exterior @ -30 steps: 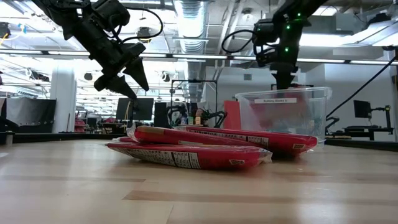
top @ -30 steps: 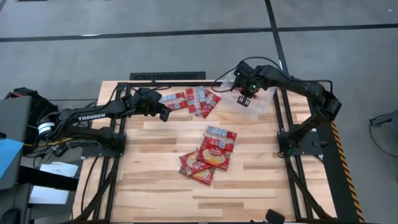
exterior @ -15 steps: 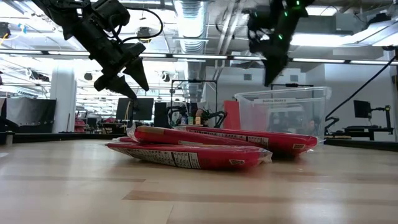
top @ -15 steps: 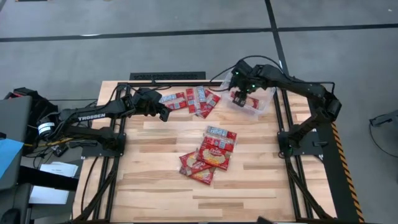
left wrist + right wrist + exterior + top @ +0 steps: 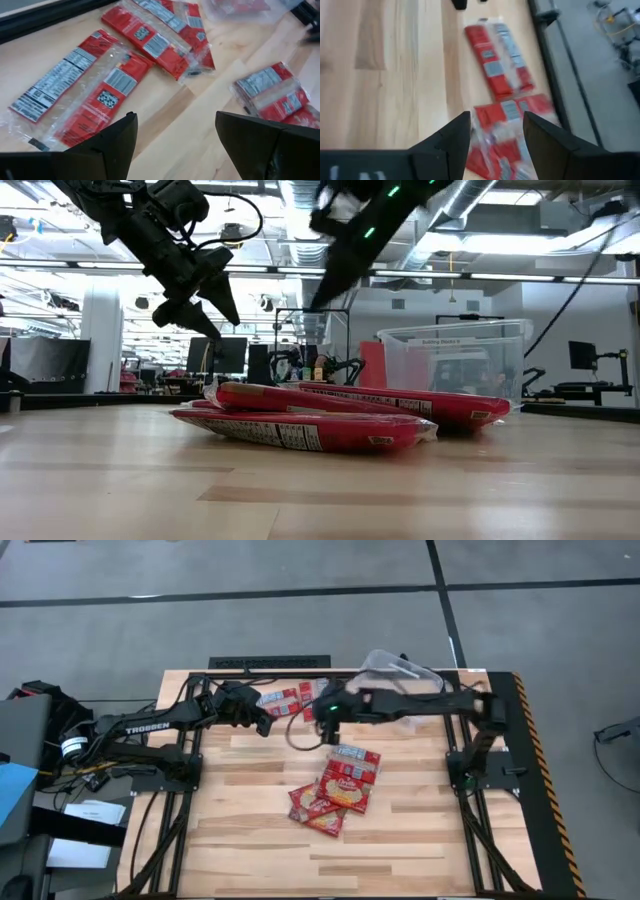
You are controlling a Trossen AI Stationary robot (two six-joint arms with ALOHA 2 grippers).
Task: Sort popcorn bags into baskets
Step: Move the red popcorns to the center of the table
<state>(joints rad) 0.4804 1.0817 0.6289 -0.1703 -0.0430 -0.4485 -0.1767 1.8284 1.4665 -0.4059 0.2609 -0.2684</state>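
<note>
Red popcorn bags lie flat on the wooden table in two groups. One group [image 5: 300,700] is near the far edge; the other is a pile [image 5: 342,783] at the middle, also seen in the low view [image 5: 320,415]. The clear tub [image 5: 455,365] stands at the far right, partly hidden under my right arm in the high view [image 5: 392,666]. My left gripper [image 5: 265,723] hangs open above the table beside the far group [image 5: 75,85]. My right gripper [image 5: 328,725] is open, in the air over the far group's right end [image 5: 500,65].
Black frame rails run along the table's far edge [image 5: 270,662] and both sides. My right arm [image 5: 420,705] stretches across the far part of the table from right to left. Bare wood lies toward the near edge [image 5: 330,860].
My right gripper has swung from above the tub toward the table's left, and now sits over the right end of the far group of bags. The right arm now reaches across the far part of the table. My left arm, the bags on the table and the tub have kept still.
</note>
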